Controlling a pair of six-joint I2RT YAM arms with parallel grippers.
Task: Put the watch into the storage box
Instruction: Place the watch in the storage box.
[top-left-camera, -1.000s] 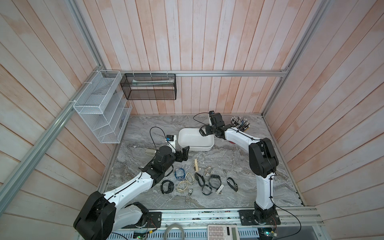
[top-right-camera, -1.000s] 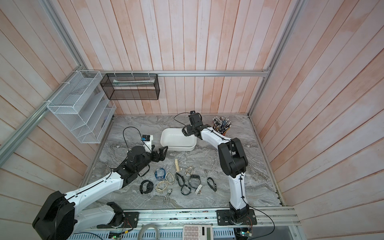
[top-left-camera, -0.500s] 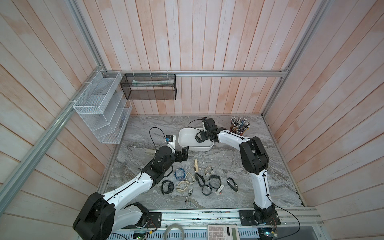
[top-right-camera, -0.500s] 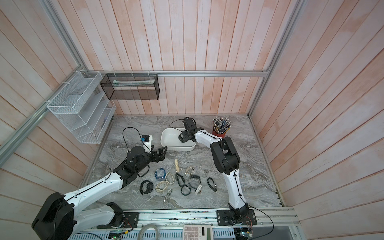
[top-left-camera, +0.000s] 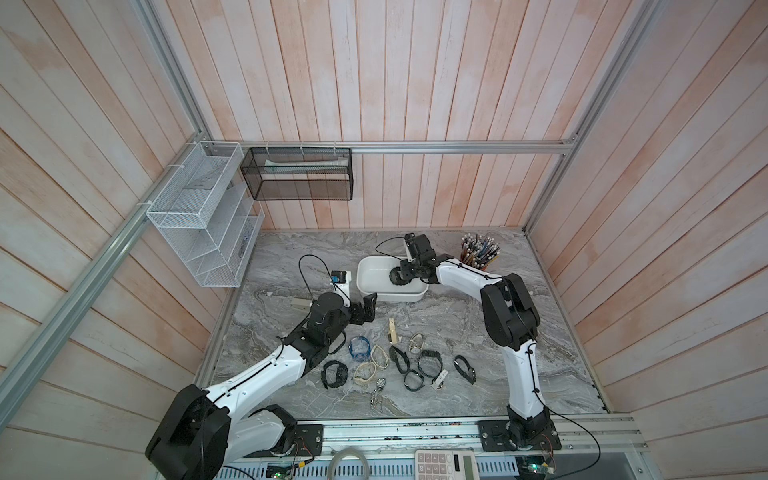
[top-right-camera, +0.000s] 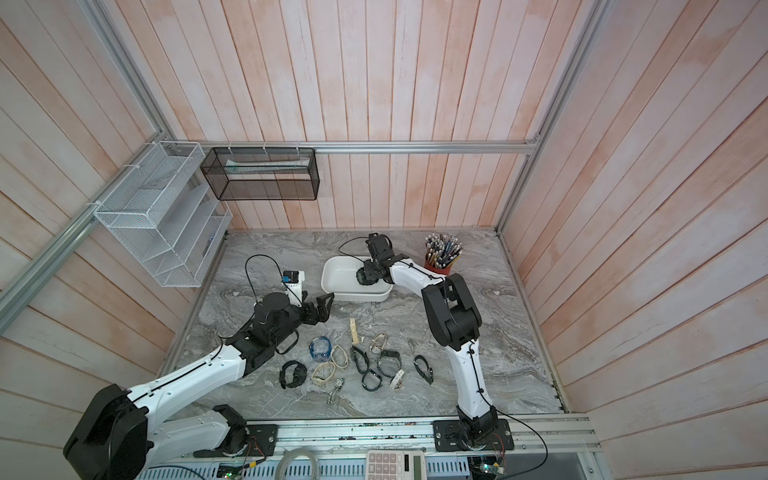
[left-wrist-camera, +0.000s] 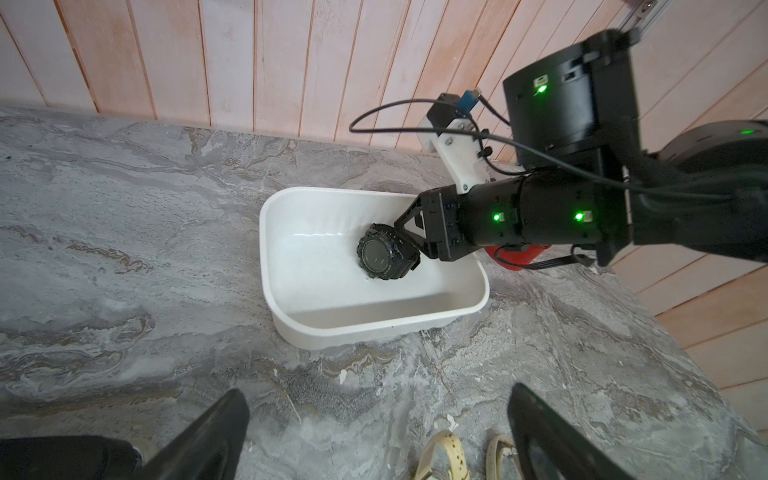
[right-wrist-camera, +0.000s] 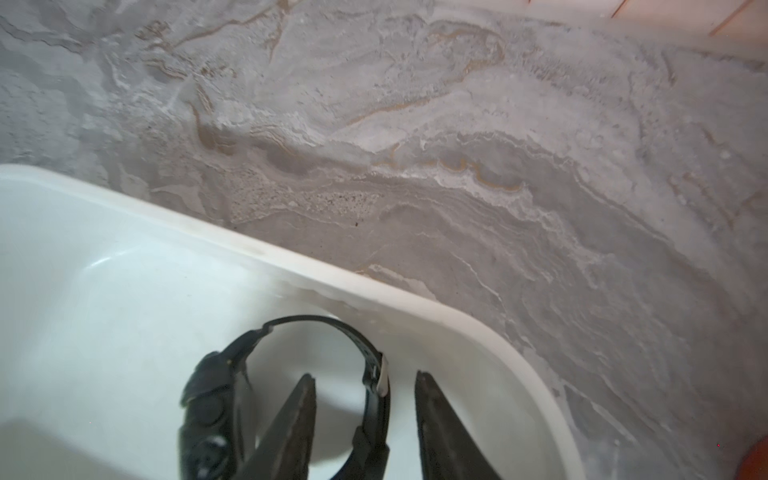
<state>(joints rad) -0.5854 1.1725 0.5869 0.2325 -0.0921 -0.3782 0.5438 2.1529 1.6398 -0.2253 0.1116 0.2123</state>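
The watch (left-wrist-camera: 386, 253) is seen inside the box (left-wrist-camera: 374, 324), right fingers (right-wrist-camera: 436, 424) parted around its strap, left fingers (left-wrist-camera: 212, 436) wide and empty; only withdrawal is judged outstanding.

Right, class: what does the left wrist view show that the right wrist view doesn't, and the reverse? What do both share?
Left wrist only: the face of the black watch, the whole storage box, the open left gripper. Right wrist only: how the right gripper stands, fingers parted either side of the strap, not pinching it. Both: the watch inside the storage box on the table.
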